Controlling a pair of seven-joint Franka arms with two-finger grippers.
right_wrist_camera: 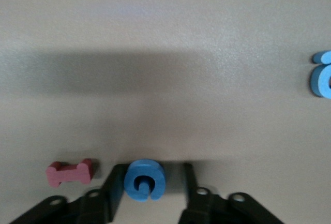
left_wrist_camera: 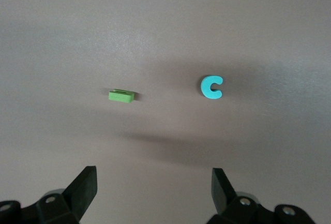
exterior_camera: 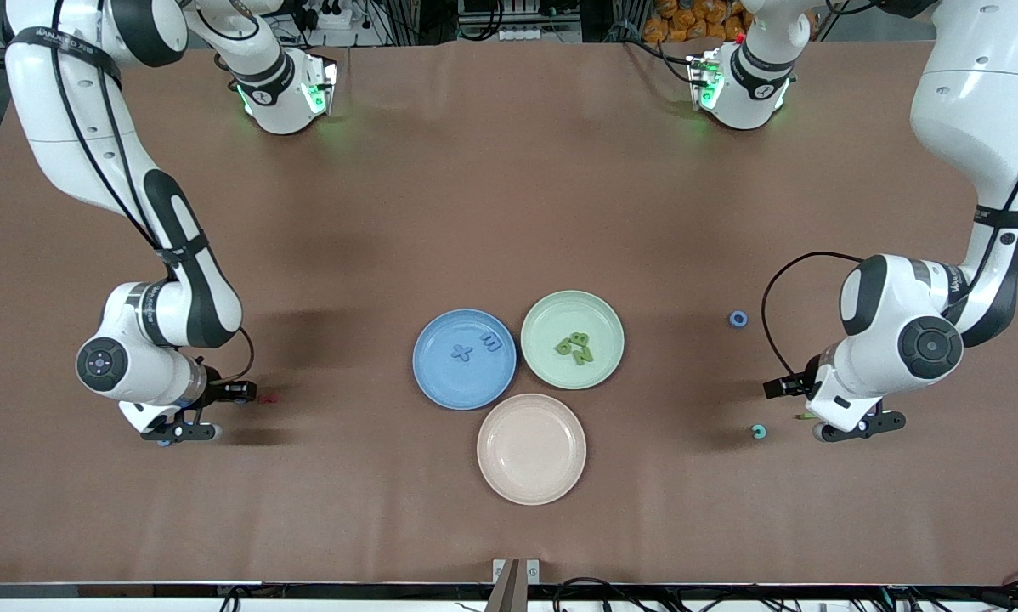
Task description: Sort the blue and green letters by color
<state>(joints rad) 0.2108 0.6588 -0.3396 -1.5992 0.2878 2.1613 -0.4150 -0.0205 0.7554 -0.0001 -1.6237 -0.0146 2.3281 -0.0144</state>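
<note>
A brown desk [exterior_camera: 509, 170] carries everything, with the two arms reaching down at its two ends.

Three plates sit together near the middle. The blue plate [exterior_camera: 441, 378] holds two blue letters [exterior_camera: 475, 348]. Beside it, toward the left arm's end, the green plate [exterior_camera: 543, 327] holds a small heap of green letters [exterior_camera: 574, 347]. The pink plate [exterior_camera: 531, 449] lies nearer the front camera than both and touches neither letter group.

The right claw [right_wrist_camera: 150, 195] is low at the desk at the right arm's end. Its fingers flank a blue letter [right_wrist_camera: 145, 180], one finger against it and the other with a little gap, so the grip is not fully made. A dark red letter [right_wrist_camera: 70, 172] lies just beside that finger.

The left claw [left_wrist_camera: 154, 190] hangs open over bare desk at the left arm's end, holding nothing. A green piece [left_wrist_camera: 122, 95] and a teal letter C [left_wrist_camera: 211, 87] lie apart from each other before it.

A blue ring-shaped letter [exterior_camera: 738, 319] lies alone, farther from the front camera than the letter C.
</note>
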